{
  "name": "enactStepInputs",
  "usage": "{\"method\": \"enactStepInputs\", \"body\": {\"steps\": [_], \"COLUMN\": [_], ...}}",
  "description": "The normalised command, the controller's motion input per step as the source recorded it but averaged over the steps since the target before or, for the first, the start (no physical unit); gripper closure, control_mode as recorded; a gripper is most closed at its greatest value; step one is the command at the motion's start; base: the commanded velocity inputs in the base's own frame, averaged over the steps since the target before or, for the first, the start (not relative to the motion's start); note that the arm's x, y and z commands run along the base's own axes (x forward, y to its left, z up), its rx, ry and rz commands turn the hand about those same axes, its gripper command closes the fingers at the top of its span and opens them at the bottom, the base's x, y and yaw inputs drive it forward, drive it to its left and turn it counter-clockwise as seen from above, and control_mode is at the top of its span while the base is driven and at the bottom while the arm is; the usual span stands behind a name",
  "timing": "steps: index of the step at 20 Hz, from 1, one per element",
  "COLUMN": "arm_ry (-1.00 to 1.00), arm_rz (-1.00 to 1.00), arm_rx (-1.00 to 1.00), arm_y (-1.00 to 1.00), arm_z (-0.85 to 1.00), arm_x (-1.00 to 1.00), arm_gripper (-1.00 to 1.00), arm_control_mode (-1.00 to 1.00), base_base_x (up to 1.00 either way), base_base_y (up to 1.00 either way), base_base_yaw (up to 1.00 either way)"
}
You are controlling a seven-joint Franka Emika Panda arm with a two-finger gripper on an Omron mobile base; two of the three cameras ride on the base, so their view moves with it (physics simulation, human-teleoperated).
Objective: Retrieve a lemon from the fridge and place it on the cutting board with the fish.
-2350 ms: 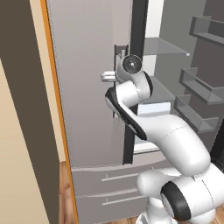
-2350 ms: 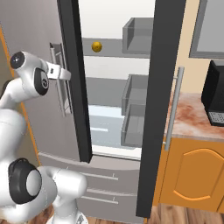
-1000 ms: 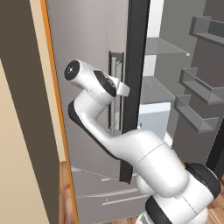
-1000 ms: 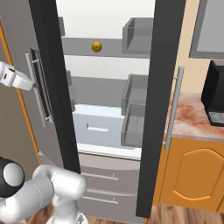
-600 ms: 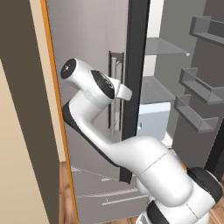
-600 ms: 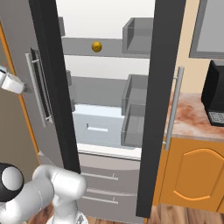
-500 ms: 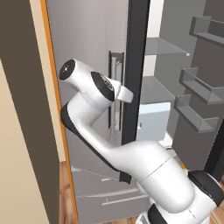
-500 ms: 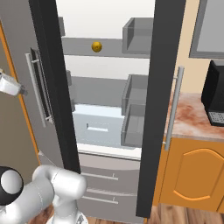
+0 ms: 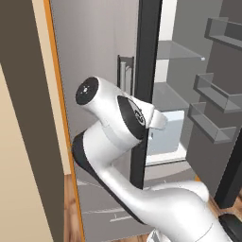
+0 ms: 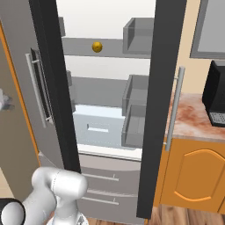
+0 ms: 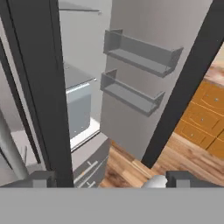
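While the fridge stands with both doors swung open, the gripper hangs empty with its jaws spread wide near the left door, so fetching is in hand: reach for the lemon on the upper shelf.

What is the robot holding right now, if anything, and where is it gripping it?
Nothing. The gripper is open with empty space between its fingertips, looking past the fridge door edge. The lemon sits untouched on an upper shelf inside.
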Motion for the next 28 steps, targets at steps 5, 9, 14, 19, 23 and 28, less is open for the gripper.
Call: {"method": "enactStepInputs", "body": {"steps": [5,9,14,19,23,28], "arm_ry": [-0.03,-0.09,-0.03,0.05,0.05,0.03], "arm_rz": [0.08,0.04,0.13,0.08,0.07,0.08], "arm_rx": [0.20,0.34,0.44,0.49,0.22,0.11], "arm_y": [-1.00,-1.00,-1.00,-0.49,0.00,0.05], "arm_z": [0.00,0.01,0.00,-0.11,-0.10,-0.18], "arm_x": [-0.98,-0.84,0.13,0.81,0.98,0.97], "arm_gripper": [-1.00,-1.00,-1.00,-1.00,-1.00,-1.00], "arm_control_mode": [-1.00,-1.00,-1.00,-1.00,-1.00,-1.00], "base_base_x": [0.00,0.00,0.00,0.00,0.00,0.00], "base_base_y": [0.00,0.00,0.00,0.00,0.00,0.00], "base_base_yaw": [0.00,0.00,0.00,0.00,0.00,0.00]}}
